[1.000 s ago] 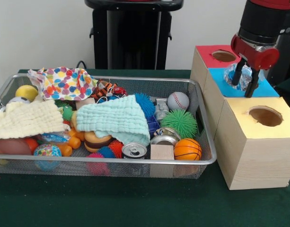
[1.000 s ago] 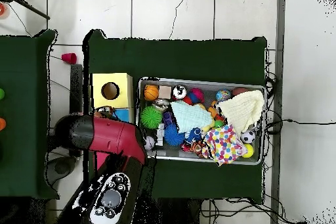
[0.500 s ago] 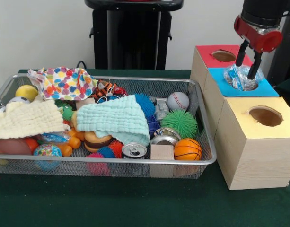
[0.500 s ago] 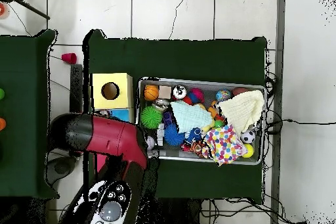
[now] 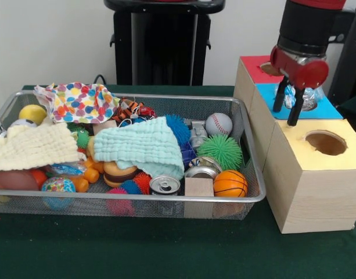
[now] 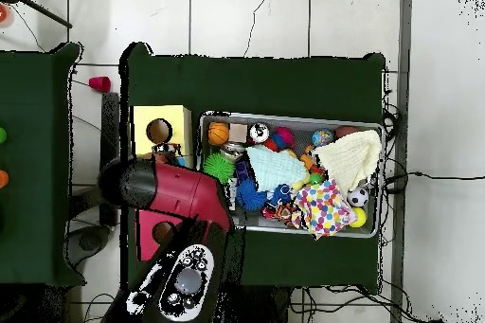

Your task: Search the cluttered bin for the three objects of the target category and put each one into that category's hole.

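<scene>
Green table; pincer [image 5: 287,107] spread, empty, over blue box [image 5: 326,108]; no writing legible.

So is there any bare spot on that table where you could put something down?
Yes: the green table is bare in front of the wire bin and the yellow box. Inside the bin it is packed: cloths, balls and cans cover the floor. The blue box top holds a crinkled clear plastic item, with the gripper beside it.

A front camera looks low and close across the table at the bin [image 5: 247,152] and boxes [image 5: 312,180], while an overhead camera looks straight down from far above at both.
</scene>
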### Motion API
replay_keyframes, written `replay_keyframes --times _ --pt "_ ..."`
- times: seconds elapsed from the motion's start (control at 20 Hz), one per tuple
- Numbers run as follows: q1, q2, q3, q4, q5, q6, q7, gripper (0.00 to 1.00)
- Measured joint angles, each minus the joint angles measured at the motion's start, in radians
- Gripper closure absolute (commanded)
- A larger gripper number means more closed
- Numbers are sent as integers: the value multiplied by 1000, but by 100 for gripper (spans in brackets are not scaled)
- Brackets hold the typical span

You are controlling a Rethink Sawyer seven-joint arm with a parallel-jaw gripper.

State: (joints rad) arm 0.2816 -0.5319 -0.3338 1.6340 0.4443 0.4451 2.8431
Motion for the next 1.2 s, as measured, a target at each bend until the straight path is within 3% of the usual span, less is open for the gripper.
replay_keyframes --times 0.6,0.65,0.8,1.2 --pt "40 15 -40 -11 2 12 0 0" --pt "48 20 -50 -15 2 20 0 100" --pt "79 38 -93 -25 2 79 0 100" --pt "112 73 -138 -69 3 122 0 100"
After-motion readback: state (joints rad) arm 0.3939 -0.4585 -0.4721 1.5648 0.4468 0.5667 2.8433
